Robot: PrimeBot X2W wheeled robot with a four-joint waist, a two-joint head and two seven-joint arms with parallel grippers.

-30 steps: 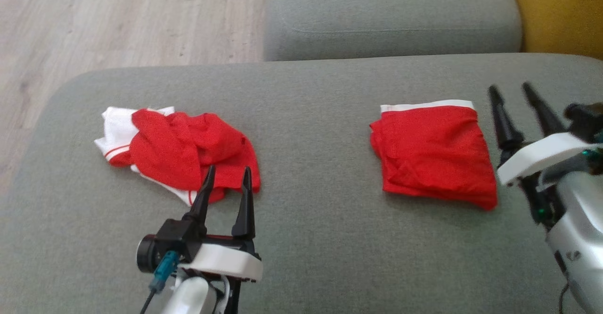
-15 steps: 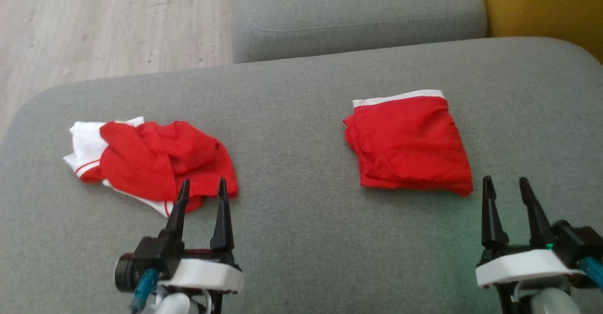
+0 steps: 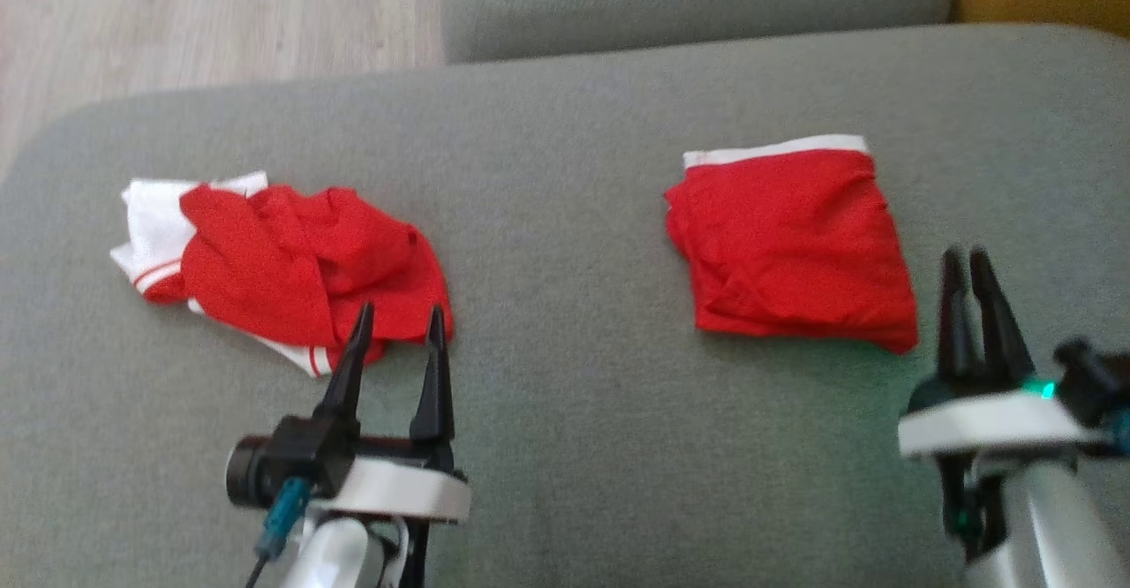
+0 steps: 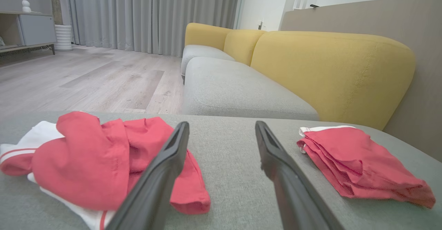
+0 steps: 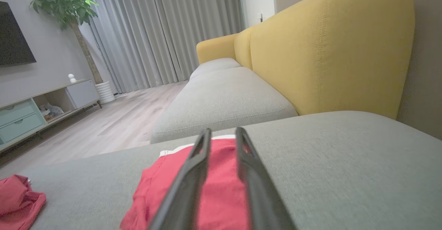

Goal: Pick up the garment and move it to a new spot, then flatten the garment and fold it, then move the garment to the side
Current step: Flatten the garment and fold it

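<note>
1. Grey sofa cushion (image 3: 574, 482) carries 2 garments, well apart; wood floor (image 3: 221, 14) & yellow backrest (image 4: 328, 67) lie beyond it.
2. Crumpled garment (image 3: 291, 270), red w/ white trim, lies at L. L gripper (image 3: 399, 312) partly covers its near hem; fingers stand wide apart, nothing between them, contact w/ cloth unclear.
3. Folded garment (image 3: 786, 244), red w/ white band, lies at R. In R wrist view the fingers hide its middle.
4. R gripper (image 3: 965, 254) sits near its R corner, fingers close together w/ a narrow gap, holding nothing; forearm cut off by frame edge.
5. Head view is soft, so fabric detail is hard to make out.
</note>
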